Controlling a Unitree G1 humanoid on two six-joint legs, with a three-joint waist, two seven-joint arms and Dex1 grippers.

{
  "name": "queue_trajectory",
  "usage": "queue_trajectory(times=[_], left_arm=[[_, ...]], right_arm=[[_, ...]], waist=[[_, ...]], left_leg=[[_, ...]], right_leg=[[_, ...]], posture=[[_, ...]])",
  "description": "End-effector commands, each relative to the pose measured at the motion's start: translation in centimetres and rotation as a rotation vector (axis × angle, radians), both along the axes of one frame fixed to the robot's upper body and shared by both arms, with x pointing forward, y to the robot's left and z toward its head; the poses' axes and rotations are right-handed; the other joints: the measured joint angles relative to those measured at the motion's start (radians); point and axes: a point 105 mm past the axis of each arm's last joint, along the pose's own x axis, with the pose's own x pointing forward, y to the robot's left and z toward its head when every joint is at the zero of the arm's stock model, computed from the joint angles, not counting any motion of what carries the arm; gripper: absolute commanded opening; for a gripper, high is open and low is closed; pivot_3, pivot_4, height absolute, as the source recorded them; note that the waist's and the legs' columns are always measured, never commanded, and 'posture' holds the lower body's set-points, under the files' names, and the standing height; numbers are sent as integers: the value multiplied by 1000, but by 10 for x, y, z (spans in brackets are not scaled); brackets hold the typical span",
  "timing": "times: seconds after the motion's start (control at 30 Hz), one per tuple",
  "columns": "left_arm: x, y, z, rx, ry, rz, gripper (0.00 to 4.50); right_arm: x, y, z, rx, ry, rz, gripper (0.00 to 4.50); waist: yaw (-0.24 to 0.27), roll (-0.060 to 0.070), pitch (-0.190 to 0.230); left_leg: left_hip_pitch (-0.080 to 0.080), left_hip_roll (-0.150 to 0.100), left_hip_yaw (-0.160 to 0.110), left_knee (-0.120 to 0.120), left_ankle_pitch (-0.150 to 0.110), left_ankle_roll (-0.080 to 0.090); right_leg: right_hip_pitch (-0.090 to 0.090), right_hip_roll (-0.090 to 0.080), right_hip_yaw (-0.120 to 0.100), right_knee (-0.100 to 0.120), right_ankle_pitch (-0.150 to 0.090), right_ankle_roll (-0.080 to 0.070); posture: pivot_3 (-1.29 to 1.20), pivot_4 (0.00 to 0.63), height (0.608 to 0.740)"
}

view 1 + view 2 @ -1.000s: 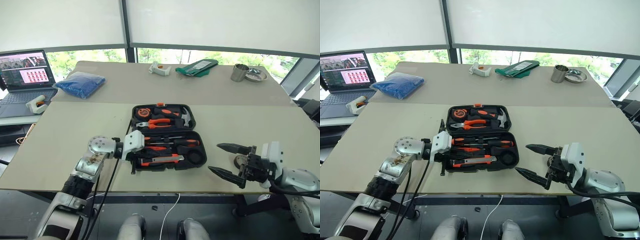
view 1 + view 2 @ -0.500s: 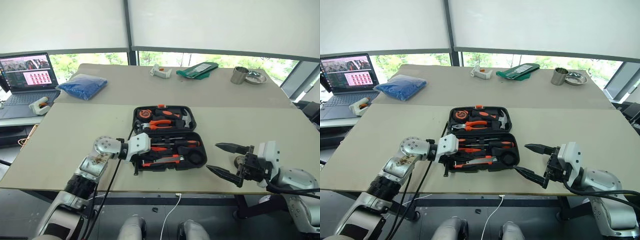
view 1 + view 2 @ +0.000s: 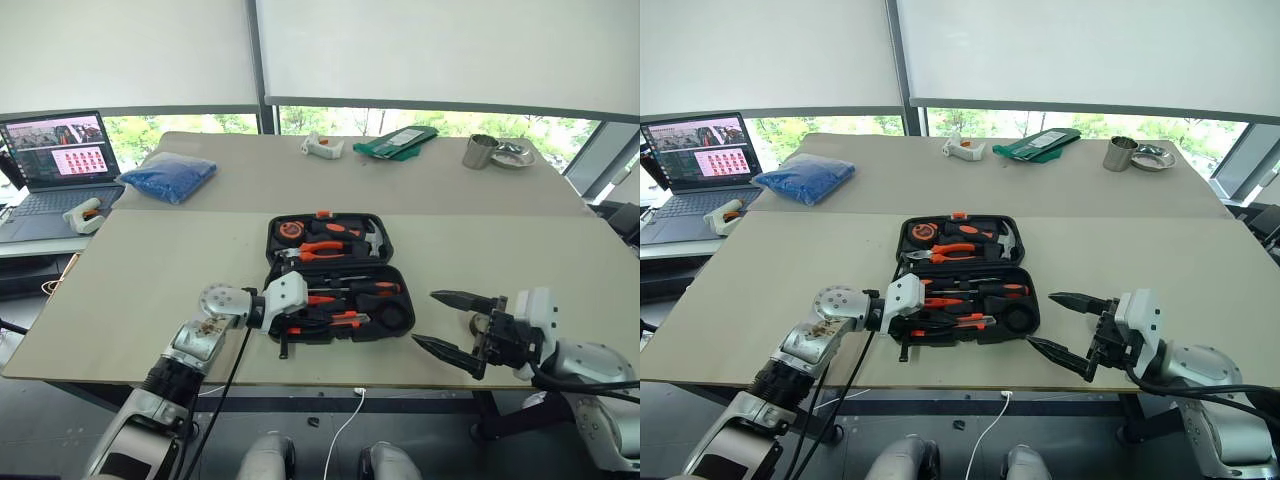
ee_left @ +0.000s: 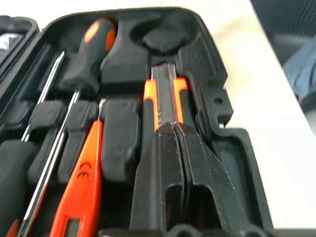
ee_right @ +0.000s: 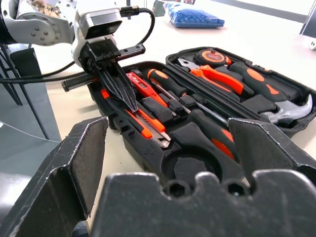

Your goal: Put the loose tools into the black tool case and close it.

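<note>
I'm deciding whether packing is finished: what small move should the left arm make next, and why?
Probably lift the shut left end effector clear of the open black plastic tool case. Its tips press the orange-and-black utility knife, which lies in its recess beside the thin orange tester screwdriver, so the lid could then be closed.

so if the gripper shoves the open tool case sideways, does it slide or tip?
Probably slides: the black tool case lies flat and wide on the smooth table. Likely heavy for its size, holding a hammer and pliers. The open lid may flop.
</note>
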Motion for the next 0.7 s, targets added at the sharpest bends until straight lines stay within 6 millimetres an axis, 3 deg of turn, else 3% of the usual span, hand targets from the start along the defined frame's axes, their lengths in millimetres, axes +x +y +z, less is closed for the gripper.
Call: queue_trajectory(times=[0.03,0.2,0.33,0.37,0.43,0.53,0.7], left_arm=[[0,9,32,-150,-48,-5,865],[-11,39,66,-248,-124,-20,2614],[-27,58,66,-210,-126,-12,4241],[-30,63,62,-188,-131,2,4454],[-37,73,54,-157,-107,14,4454],[-49,91,46,-211,-79,39,4454],[-57,97,42,-260,-41,54,4454]], right_arm=[[-3,-17,18,9,-88,-71,4500],[-24,-64,3,-58,-73,-249,4500],[-43,-100,-18,-105,-52,-395,4500],[-49,-110,-25,-118,-36,-435,4500],[-60,-125,-37,-136,-4,-495,4500],[-77,-129,-48,-152,89,-502,4500],[-60,-116,-32,-193,56,-462,4500]], waist=[[-1,0,0],[-1,0,0],[-3,0,0],[-3,0,0],[-4,1,1],[-5,2,1],[-8,2,1]], left_leg=[[0,0,0,0,0,0],[0,0,0,-1,0,1],[0,0,0,-1,-1,0],[1,0,0,-2,-1,0],[2,0,0,-2,-1,0],[4,1,0,-4,-2,-2],[4,2,0,-6,-2,-3]], right_leg=[[0,0,0,0,0,0],[0,1,-1,0,-1,1],[0,0,0,-1,-2,1],[0,0,0,-1,-2,1],[0,0,0,-1,-2,1],[-2,-1,1,-2,-3,0],[-4,-2,2,-2,-4,-2]], posture=[[0,150,740],[0,150,740],[0,150,740],[0,150,740],[0,150,740],[0,150,740],[0,150,740]])
